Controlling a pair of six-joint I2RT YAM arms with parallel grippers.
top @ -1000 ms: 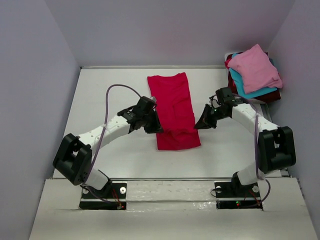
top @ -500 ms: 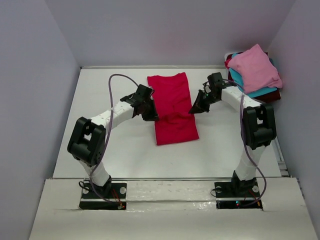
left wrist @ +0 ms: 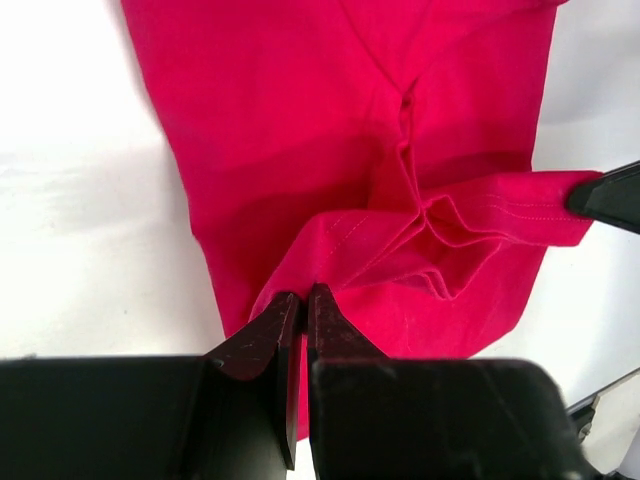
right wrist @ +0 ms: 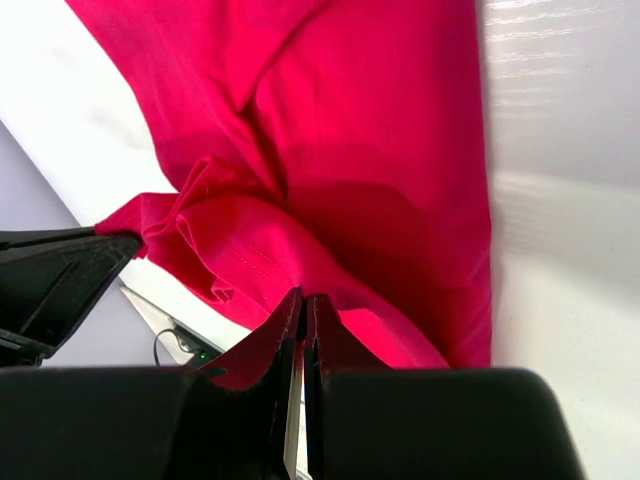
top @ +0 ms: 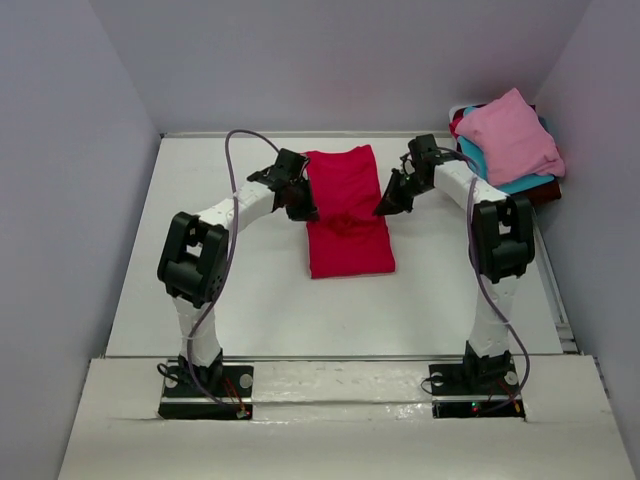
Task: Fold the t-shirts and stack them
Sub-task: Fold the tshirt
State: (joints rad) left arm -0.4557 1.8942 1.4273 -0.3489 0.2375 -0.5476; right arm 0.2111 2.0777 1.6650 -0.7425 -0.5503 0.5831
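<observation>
Pinching opposite corners of the crimson t-shirt's [top: 345, 180] hem, the left gripper [left wrist: 303, 296] and the right gripper [right wrist: 303, 300] are each closed down to a slit, with only a thin lip of red cloth caught between the fingers. The shirt lies lengthwise on the table [top: 250, 290], well apart from the stack of folded shirts [top: 510, 135], on the side of that stack facing the left arm. Its lifted hem is doubled back over its own middle. My worry is the slack: between the two grips the hem sags and bunches into a crumpled knot rather than hanging taut. If it is laid down like that, the fold will probably set with a lump and a crooked edge. Such shallow bites could also slip, and if one corner lets go, the hem would flop sideways and the half-made fold would be lost. Uneven travel is another risk. Should the gripper nearer the stack run ahead of the other, the folded edge would land skewed, and the bundle would sit badly when it joins the stack. Tugging too low might drag the under layer along and ruck it up. The right arm also reaches past quite near the stack, so a wide swing could nudge the pink shirt on top.
</observation>
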